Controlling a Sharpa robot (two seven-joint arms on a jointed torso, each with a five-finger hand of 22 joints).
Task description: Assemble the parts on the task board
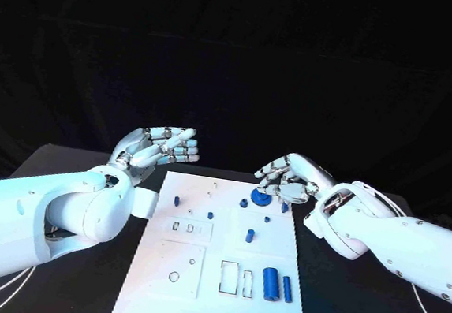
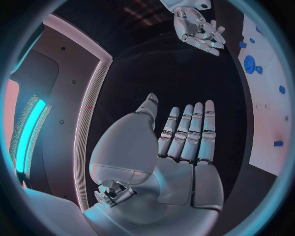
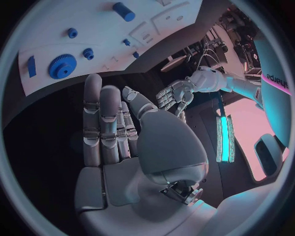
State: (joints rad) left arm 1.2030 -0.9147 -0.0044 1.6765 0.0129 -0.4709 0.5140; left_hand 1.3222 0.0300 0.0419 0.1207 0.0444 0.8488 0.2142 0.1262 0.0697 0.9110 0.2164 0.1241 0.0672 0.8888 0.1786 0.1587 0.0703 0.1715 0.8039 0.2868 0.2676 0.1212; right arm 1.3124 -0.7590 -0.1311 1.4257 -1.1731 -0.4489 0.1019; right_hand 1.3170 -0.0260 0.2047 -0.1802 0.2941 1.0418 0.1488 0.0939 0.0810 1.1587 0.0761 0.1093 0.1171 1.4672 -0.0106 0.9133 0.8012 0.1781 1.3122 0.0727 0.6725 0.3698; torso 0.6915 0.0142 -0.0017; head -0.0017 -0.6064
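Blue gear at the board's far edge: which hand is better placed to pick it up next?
Probably the right hand: it hovers open just over the blue gear, while the left hand is open beyond the task board's far left corner.

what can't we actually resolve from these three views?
- Head view: the right hand covers part of the large blue gear, so contact between them is unclear.
- Head view: the small blue pegs on the task board are too small to tell seated from loose.
- Right wrist view: the board runs off the circle's rim; its near end is cut off.
- Left wrist view: the left hand shows its open palm; the board is a sliver at the rim.
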